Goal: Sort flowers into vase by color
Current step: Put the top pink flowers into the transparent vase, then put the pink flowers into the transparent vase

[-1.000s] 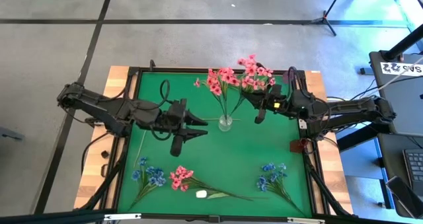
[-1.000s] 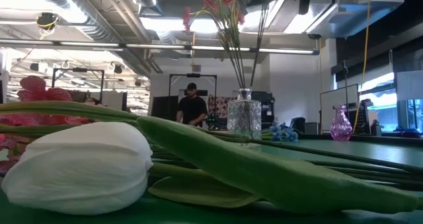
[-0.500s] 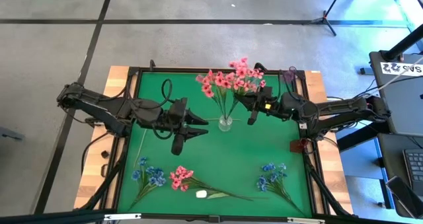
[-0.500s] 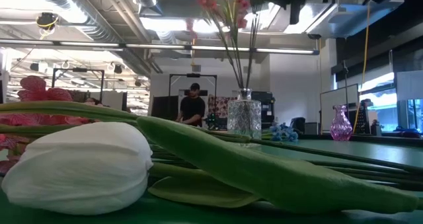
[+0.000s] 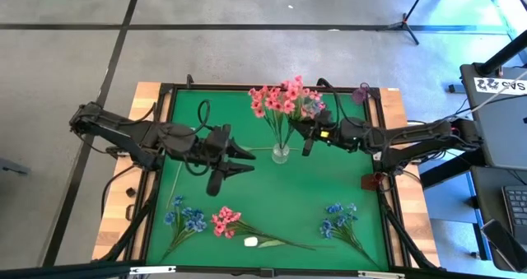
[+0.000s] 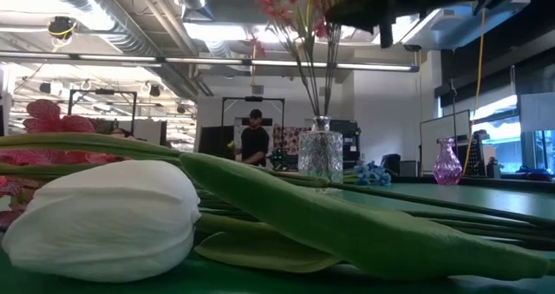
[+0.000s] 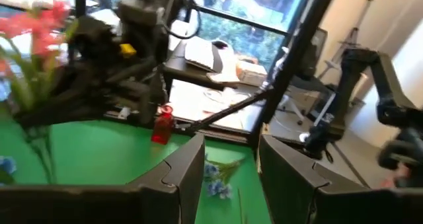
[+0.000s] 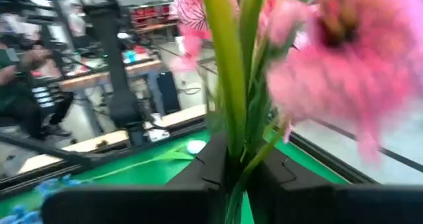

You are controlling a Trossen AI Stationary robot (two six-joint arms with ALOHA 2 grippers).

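Right gripper (image 5: pixel 308 136) beside clear vase (image 5: pixel 281 153) at mat centre, fingers narrow around pink sprig (image 5: pixel 284 98) stems standing in vase. Left gripper (image 5: pixel 244 159) open, empty, left of vase. Blue sprigs (image 5: pixel 186 219), pink sprig, white bud (image 5: pixel 251 241) lying on mat's near edge. No readable writing.

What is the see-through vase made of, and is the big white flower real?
The vase looks like clear glass: light shines through it, the stems show inside, and its sides look cut with a pattern. The white flower looks fake, maybe plastic or foam: its surface is matte, with ridges and creases along the petals, though that isn't certain from looks alone.
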